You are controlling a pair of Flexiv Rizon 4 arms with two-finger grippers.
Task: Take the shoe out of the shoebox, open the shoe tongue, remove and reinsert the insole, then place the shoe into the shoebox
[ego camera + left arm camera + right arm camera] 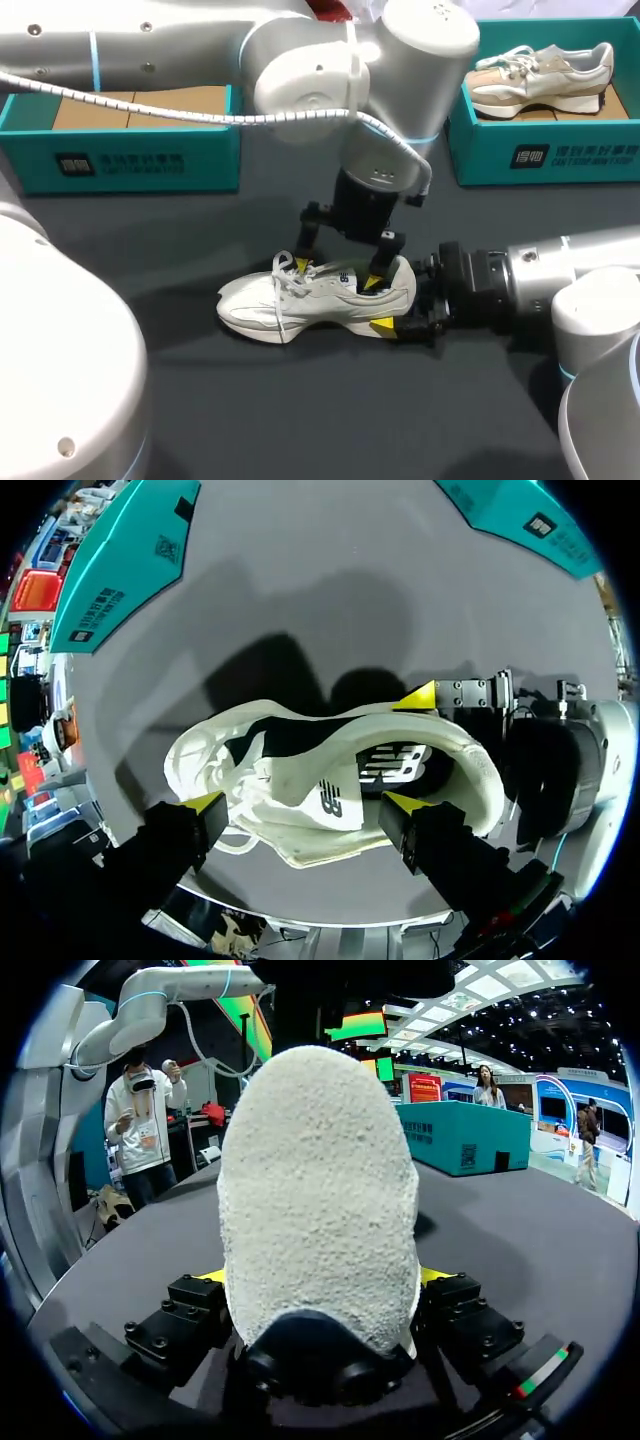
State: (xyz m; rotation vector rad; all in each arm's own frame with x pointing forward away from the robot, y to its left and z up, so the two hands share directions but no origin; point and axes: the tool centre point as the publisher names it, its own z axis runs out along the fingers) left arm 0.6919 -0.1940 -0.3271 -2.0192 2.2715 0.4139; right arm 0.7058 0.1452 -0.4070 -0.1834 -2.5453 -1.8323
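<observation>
A white sneaker (300,302) lies on its sole on the dark table, toe toward my left side. My left gripper (340,275) hangs over it from above, open wide. In the left wrist view its fingertips (205,802) straddle the tongue (320,805), one over the laces and the other at the collar opening, where the dark insole (395,765) shows. My right gripper (398,308) comes in low from the right and is shut on the heel. In the right wrist view the heel (320,1190) fills the gap of the right gripper (320,1280).
A teal shoebox (130,150) with a cardboard lining stands at the back left. Another teal shoebox (560,155) at the back right holds a beige shoe (540,72). Bare dark tabletop (330,420) stretches in front of the sneaker.
</observation>
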